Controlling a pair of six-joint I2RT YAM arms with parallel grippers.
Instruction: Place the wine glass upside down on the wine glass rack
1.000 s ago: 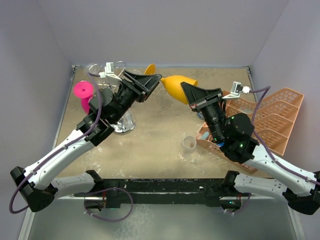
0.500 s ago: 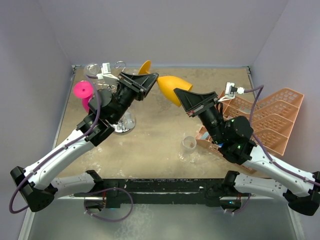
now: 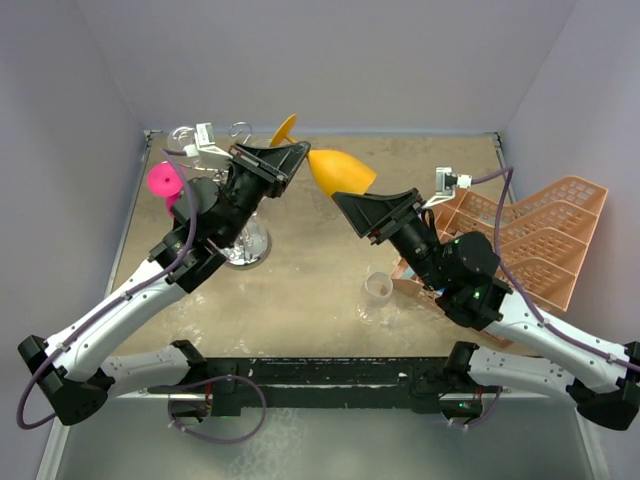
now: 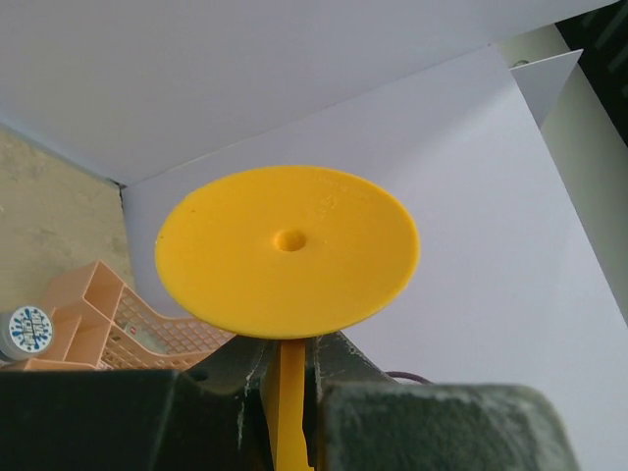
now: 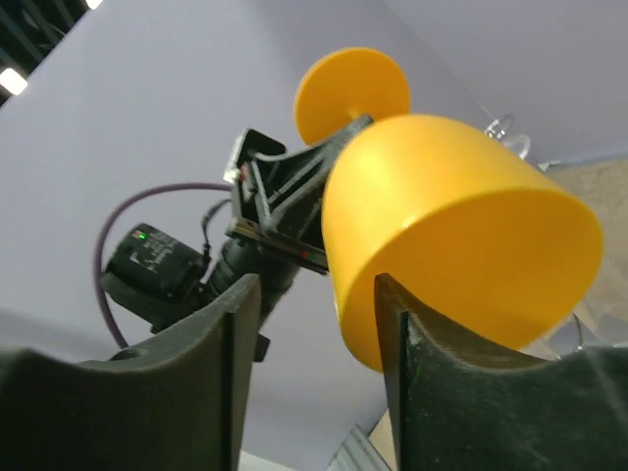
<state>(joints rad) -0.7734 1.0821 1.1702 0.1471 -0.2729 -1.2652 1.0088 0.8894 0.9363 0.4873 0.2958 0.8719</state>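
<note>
The sandy table is boxed in by pale walls on the left, far and right sides, so the only loose room is the strip in the middle. The peach crate fills the right side hard against that wall, and the wine glass rack stands at the far left, its mirror base partly under the left arm and its scroll arms close to the far-left corner. From where I stand, the yellow wine glass is up in the air over the far middle, tipped on its side just right of the rack and not on it, foot toward the far wall. The left gripper pinches its stem. The right gripper is spread wide at the bowl's mouth end; whether it touches, I can't tell. A pink glass hangs upside down on the left side of the rack. A small clear cup stands just beside the crate's near-left corner.
</note>
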